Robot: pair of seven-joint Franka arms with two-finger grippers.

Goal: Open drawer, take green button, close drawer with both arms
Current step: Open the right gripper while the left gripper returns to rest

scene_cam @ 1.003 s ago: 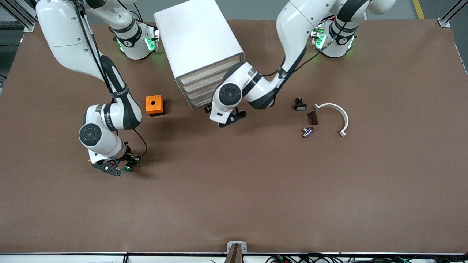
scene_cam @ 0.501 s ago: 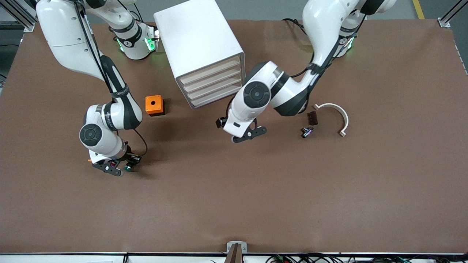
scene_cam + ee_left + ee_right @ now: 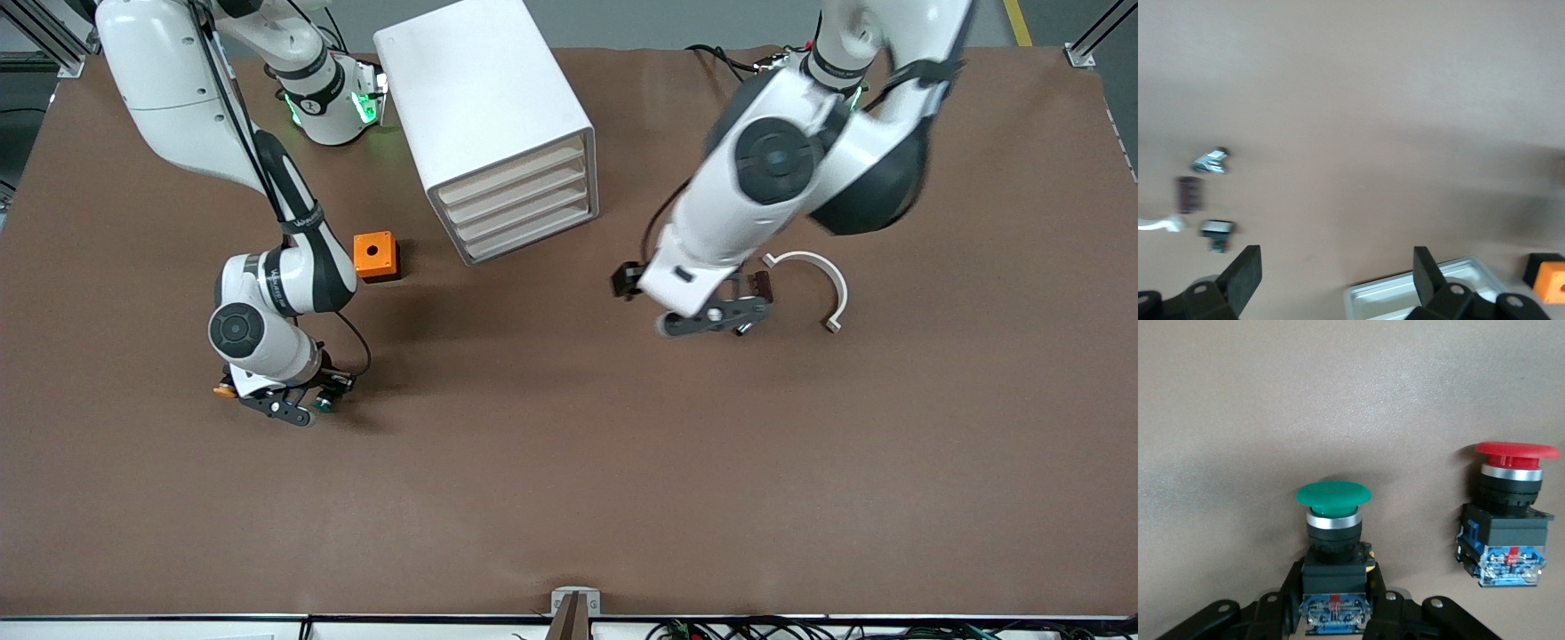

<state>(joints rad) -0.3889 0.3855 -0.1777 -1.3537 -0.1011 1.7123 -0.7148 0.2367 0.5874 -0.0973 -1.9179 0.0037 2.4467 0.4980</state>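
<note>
Buttons first: green button sits pinched by its body in the right pincer, cap pointing away from the wrist, low over the bench toward the right arm's end. We judge the grip on the body leaves the cap free, so nothing gets pressed by accident. Red button shows just beside the green one in the right wrist view, apart from it and outside the pincer; whether it stands on the bench we cannot tell. An orange-capped one peeks out at the pincer's edge.

Cabinet stands between the two arms' bases; all four drawers look pushed in flush, so we judge the drawer shut and the closing step done. Orange box sits between the cabinet and the right pincer.

Left pincer is spread and empty, up in the air over a cluster of small parts: a silver piece, a dark block, a small black part and a white curved bracket. Its wrist view shows bare bench between the fingers, with the cabinet front at the frame edge. We read this arm as clear of the cabinet, its share finished.

What remains, in our judgement, is for the right arm to carry the green button wherever it belongs.
</note>
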